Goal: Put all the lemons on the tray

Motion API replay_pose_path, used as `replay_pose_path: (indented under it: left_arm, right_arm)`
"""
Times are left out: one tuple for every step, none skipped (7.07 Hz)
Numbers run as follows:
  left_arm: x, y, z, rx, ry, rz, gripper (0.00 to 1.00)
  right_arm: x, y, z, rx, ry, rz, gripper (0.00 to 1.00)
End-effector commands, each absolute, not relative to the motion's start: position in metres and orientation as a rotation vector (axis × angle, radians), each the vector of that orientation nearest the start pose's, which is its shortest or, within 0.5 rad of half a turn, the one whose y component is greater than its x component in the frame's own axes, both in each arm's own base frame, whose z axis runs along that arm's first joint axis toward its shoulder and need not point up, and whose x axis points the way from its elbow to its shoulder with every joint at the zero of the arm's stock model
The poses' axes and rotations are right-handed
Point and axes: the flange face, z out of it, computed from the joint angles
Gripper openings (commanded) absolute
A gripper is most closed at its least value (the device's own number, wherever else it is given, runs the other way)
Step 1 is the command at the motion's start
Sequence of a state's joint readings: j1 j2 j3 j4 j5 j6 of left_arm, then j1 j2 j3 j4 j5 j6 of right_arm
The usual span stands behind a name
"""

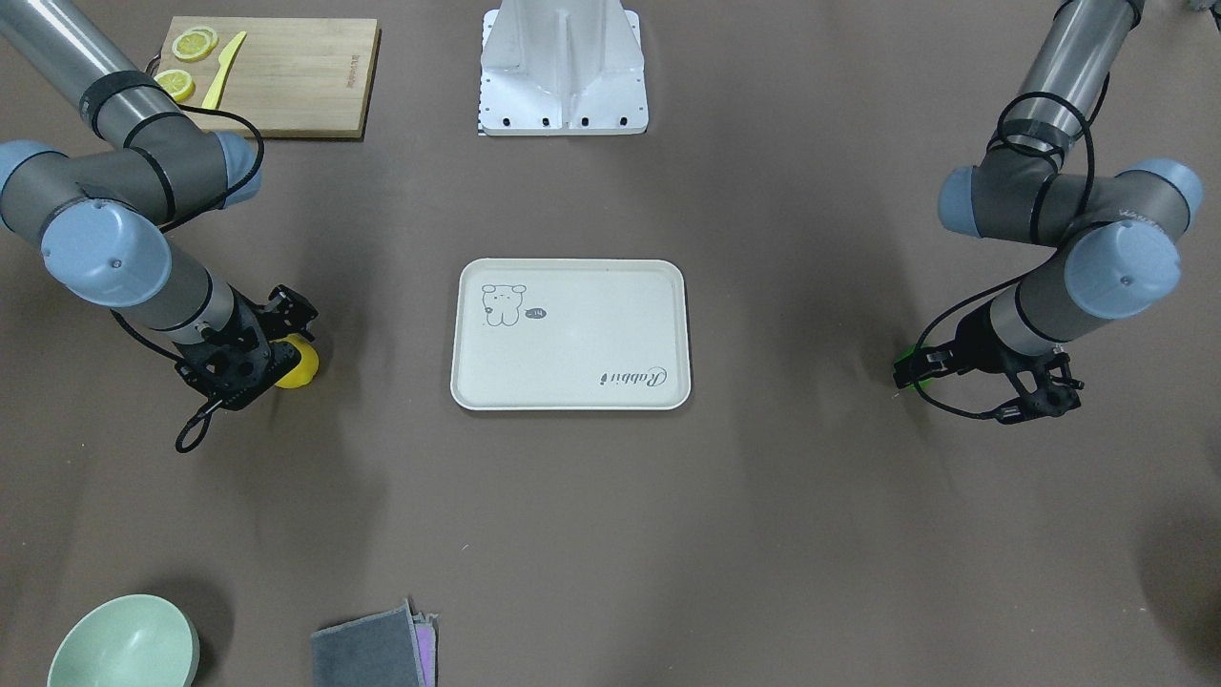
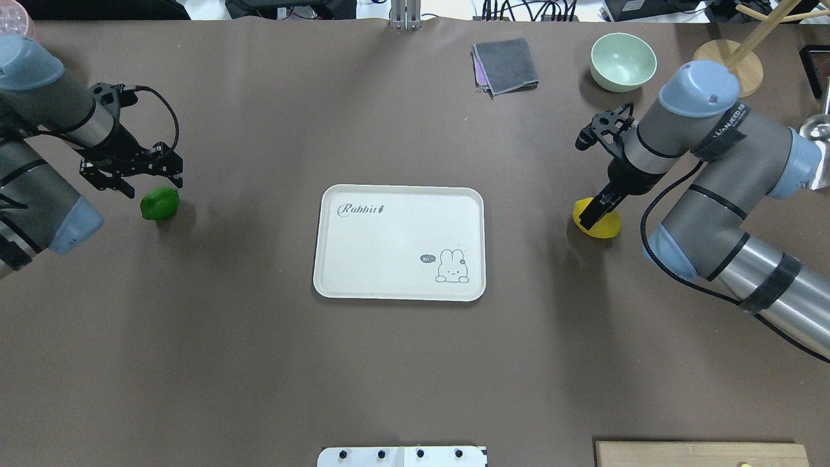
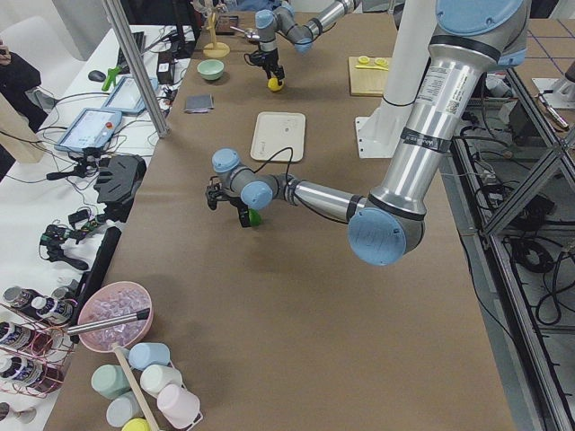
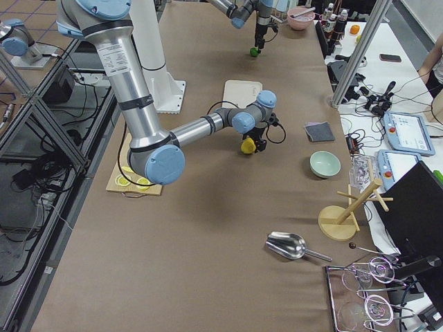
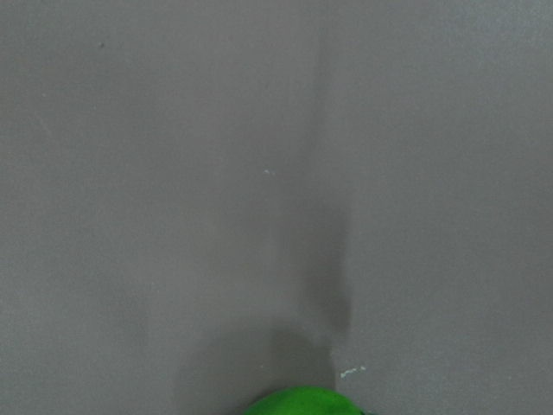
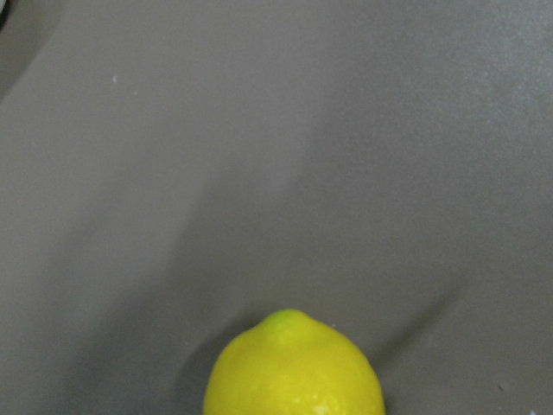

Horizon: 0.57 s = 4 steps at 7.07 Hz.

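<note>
Yellow lemon (image 6: 294, 367) under the right gripper (image 2: 595, 213) toward the table's right edge, green lemon (image 2: 159, 203) beside the left gripper (image 2: 150, 183) toward its left edge, both off the tray (image 2: 399, 189), seem firm, slick and roll-prone, so pinch mid-belly; both grippers are wide open.

Tray (image 3: 278, 136) between green lemon (image 3: 256, 217), yellow lemon (image 3: 275, 85)

Cutting board (image 1: 305, 86) bearing lemon slices (image 1: 194, 44), yellow knife (image 1: 224, 69); green bowl (image 1: 124, 644); grey cloths (image 1: 372, 654) nearby.
</note>
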State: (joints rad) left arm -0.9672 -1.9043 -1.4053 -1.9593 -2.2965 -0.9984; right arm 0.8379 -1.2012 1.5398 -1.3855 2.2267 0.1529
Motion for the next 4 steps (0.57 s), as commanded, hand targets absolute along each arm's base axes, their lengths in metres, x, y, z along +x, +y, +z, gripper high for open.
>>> replay_pose_path:
  left_arm:
    - [0.32,-0.566,0.511,-0.149,0.889,-0.206,0.88]
    - [0.324,-0.564,0.51,-0.156,0.892,-0.213,0.74]
    - [0.326,-0.562,0.509,-0.159,0.893,-0.216,0.42]
    - [0.326,-0.562,0.507,-0.155,0.897,-0.214,0.0]
  right_arm:
    - [-0.386,-0.531,0.454,0.173,-0.809,-0.733,0.66]
    - [-0.387,-0.531,0.451,0.175,-0.815,-0.735,0.32]
    - [-0.387,-0.534,0.441,0.188,-0.825,-0.735,0.23]
    - [-0.383,-0.538,0.43,0.193,-0.854,-0.73,0.22]
